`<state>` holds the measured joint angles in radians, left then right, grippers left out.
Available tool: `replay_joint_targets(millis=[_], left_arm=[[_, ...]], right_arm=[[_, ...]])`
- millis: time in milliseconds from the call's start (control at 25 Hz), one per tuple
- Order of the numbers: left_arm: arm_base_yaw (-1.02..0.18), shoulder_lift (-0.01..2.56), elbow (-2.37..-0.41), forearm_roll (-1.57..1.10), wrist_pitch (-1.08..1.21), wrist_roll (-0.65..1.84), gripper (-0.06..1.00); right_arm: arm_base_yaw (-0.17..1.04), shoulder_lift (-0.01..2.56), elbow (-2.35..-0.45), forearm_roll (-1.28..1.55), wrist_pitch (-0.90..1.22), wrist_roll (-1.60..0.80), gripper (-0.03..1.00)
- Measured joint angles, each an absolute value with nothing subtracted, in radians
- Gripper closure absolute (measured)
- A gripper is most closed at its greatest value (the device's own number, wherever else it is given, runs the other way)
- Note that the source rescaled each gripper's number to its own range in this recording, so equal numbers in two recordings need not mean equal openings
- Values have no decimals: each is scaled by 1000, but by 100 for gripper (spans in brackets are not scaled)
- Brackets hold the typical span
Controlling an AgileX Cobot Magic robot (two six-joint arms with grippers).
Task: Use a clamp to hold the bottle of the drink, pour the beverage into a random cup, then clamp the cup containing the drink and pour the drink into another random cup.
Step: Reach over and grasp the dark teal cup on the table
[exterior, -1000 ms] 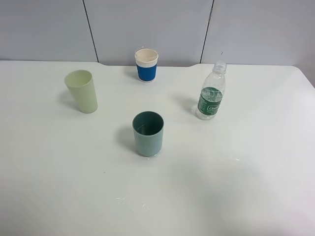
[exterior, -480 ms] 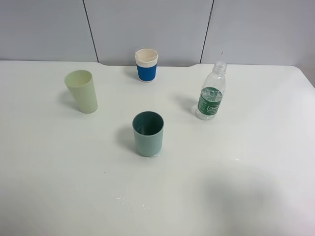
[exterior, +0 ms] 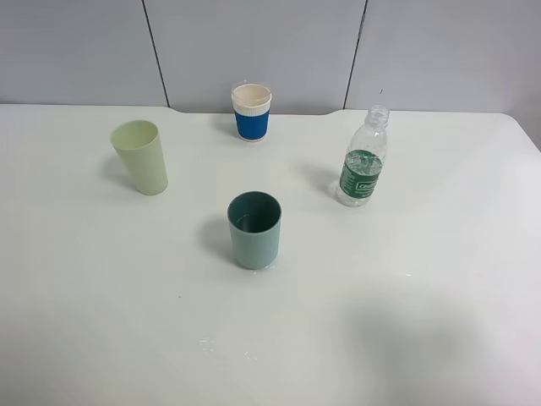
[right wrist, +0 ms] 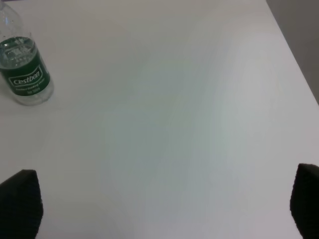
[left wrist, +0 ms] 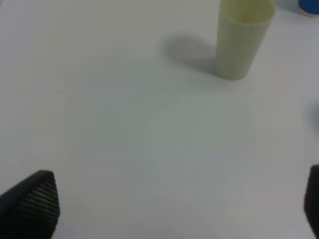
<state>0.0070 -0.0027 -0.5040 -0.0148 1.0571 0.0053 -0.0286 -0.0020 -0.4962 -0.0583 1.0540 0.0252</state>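
Seen released, nothing held: left pincer [left wrist: 172,209], yellow-green cup [left wrist: 242,42] ahead; right pincer [right wrist: 162,204], bottle [right wrist: 25,67] nearby. At middle of surface [exterior: 423,288], teal cup [exterior: 254,233]; at far edge, blue paper cup [exterior: 251,112].

Setting: laboratory-type test bench. Evidence: plain white table [exterior: 101,321] with a notched rear edge, set against grey wall panels [exterior: 254,42] divided by dark vertical seams [exterior: 155,51]. Props stand well apart on it: teal tumbler [exterior: 254,230], pale yellow-green tumbler [exterior: 141,157], blue paper cup [exterior: 252,112], clear plastic bottle [exterior: 363,161].
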Motion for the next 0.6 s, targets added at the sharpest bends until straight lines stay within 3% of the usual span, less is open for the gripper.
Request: replay_joint_targets(millis=[600], left_arm=[[7,-3,-504,-15,1057,0,-6]], right_arm=[[-29,-2,-496,-58,1054,25,-3]])
